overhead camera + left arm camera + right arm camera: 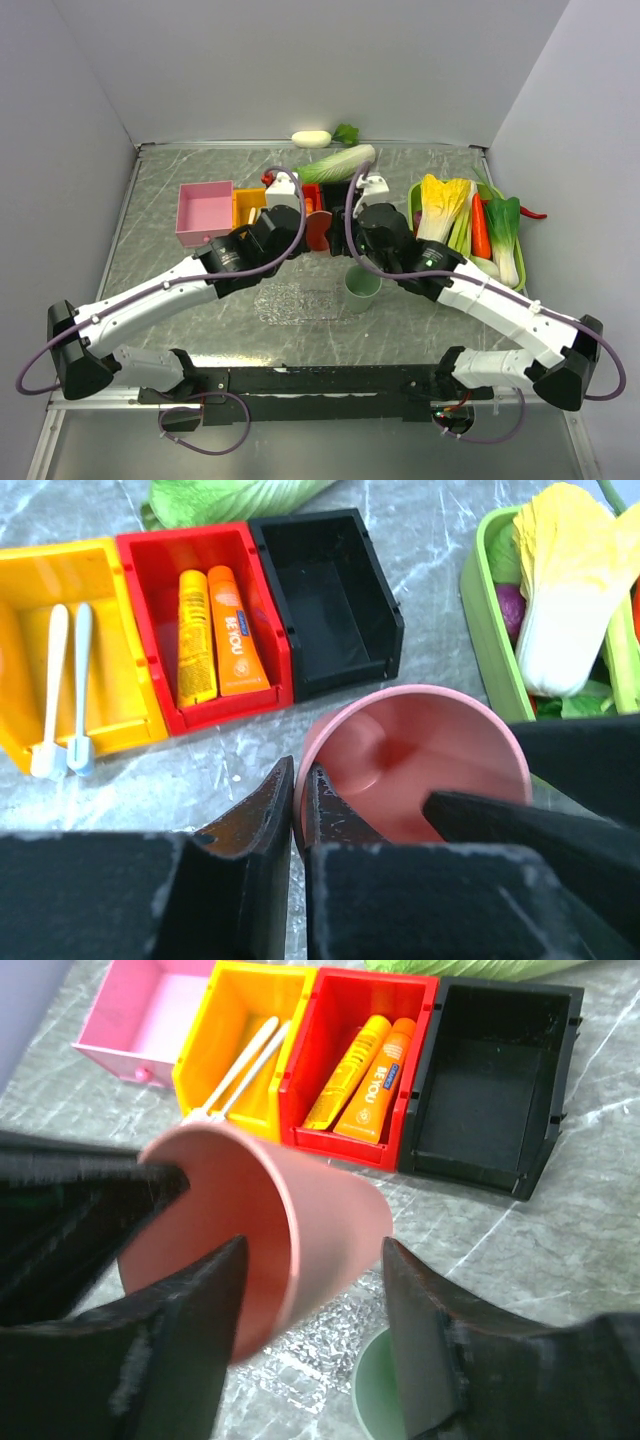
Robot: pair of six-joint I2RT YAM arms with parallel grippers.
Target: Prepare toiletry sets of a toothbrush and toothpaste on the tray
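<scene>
Two pale toothbrushes (55, 690) lie in the yellow bin (110, 720), also in the right wrist view (240, 1065). An orange toothpaste tube (238, 630) and a yellow-orange one (195, 635) lie in the red bin (150, 570); both tubes show in the right wrist view (365, 1075). The clear speckled tray (297, 300) lies on the table in front of the bins, also in the right wrist view (320, 1335). My left gripper (298, 770) is shut on the rim of a pink cup (420, 750), held tilted above the table. My right gripper (312, 1245) is open, its jaws either side of that cup (330, 1220).
An empty black bin (330, 590) stands right of the red bin, a pink bin (204, 212) left of the yellow one. A green cup (362, 287) stands by the tray's right end. A green vegetable tray (515, 270) is at the right. A cabbage (335, 165) lies behind the bins.
</scene>
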